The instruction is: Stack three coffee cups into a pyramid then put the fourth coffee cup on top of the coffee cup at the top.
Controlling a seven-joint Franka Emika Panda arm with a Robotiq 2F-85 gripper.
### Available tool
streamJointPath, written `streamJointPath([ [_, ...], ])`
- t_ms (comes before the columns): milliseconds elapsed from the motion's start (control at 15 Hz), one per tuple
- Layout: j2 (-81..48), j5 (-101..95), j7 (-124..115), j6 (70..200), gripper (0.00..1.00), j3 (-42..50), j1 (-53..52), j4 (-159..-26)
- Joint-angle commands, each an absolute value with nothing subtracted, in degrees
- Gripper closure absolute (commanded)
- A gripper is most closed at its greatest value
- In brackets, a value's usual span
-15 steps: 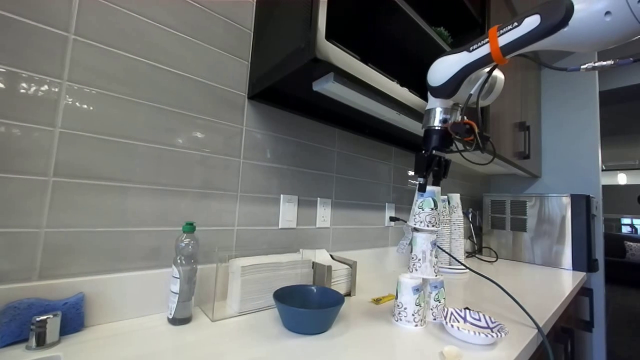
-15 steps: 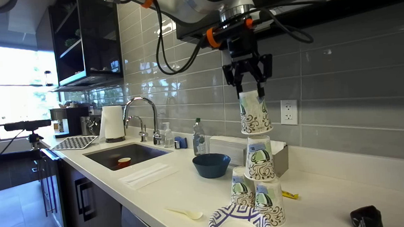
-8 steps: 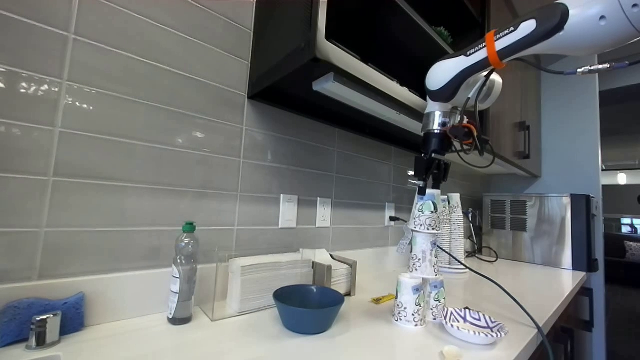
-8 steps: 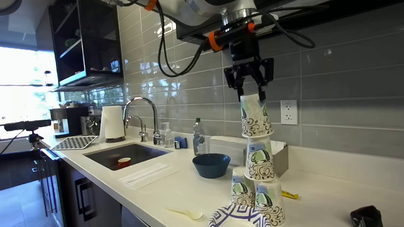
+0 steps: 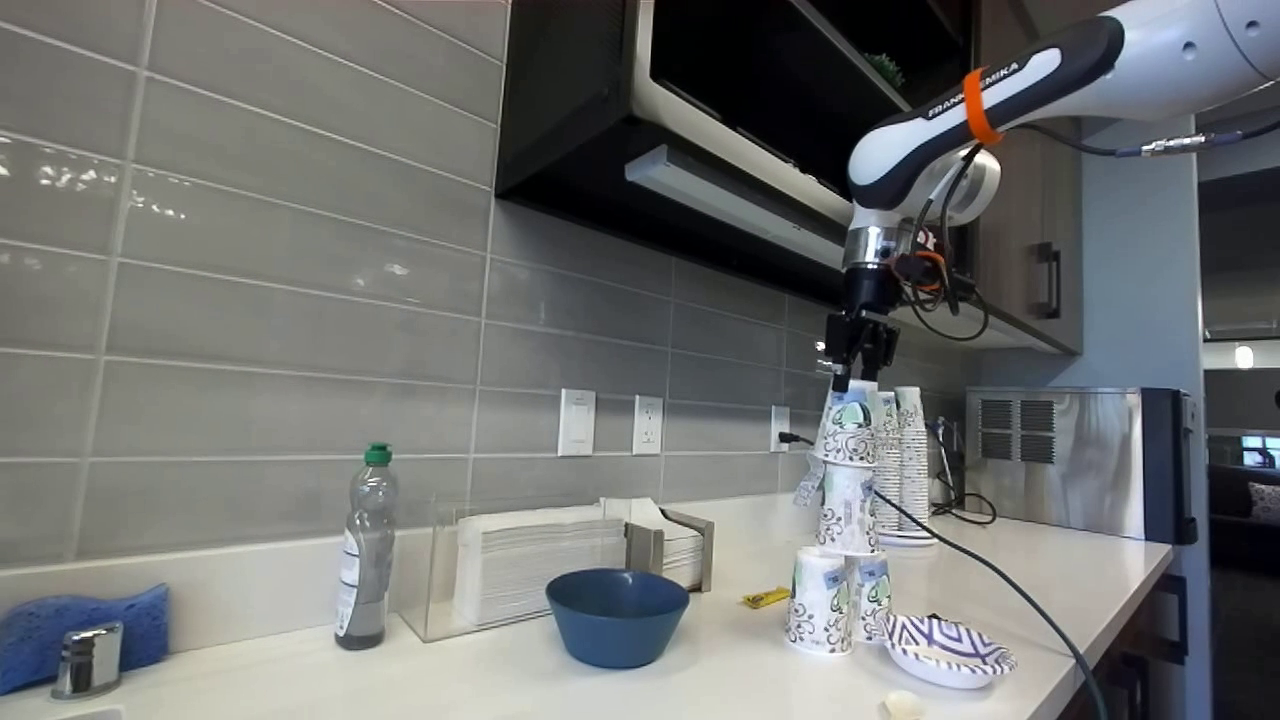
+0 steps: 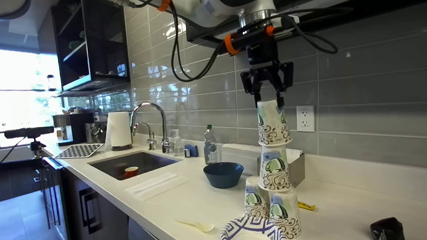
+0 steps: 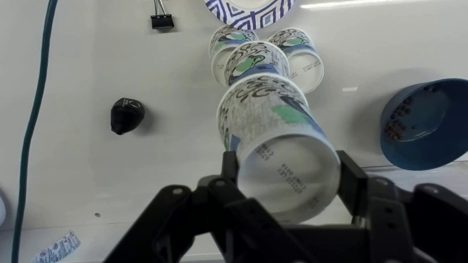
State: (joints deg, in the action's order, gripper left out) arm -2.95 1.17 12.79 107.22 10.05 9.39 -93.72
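The claw (image 6: 269, 102), spread to a cup base's width, grips the upturned fourth cup (image 6: 273, 125) there; its rim meets the top cup (image 6: 274, 168), borne by two cups (image 6: 286, 215) between the front and wall edges of the counter (image 6: 338, 216). Tiny codes mark the held base; FRANK and EMIKA flank an orange band (image 5: 979, 106) on the arm (image 5: 1080, 75).

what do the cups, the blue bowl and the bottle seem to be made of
Cups: likely paper, matte-looking, judging by the printed sides and thin white rims.
Bowl: maybe ceramic or hard plastic, smooth and satin; the even blue surface leaves it open.
Bottle: probably clear, smooth plastic, judging by its see-through body.
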Motion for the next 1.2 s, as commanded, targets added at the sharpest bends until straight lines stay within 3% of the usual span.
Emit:
streamJointPath([
  [0,-4.9,3.3,13.2,105.8,0.59,9.9,10.0,-91.1],
  [800,-6.1,2.9,13.1,105.4,0.59,9.9,10.3,-90.4],
  [867,-6.2,2.8,12.9,105.4,0.18,9.9,10.3,-90.3],
  [1000,-6.4,2.9,13.0,105.3,0.01,9.9,10.4,-90.1],
  [1133,-6.5,3.1,13.0,105.3,0.0,9.9,10.5,-90.2],
])
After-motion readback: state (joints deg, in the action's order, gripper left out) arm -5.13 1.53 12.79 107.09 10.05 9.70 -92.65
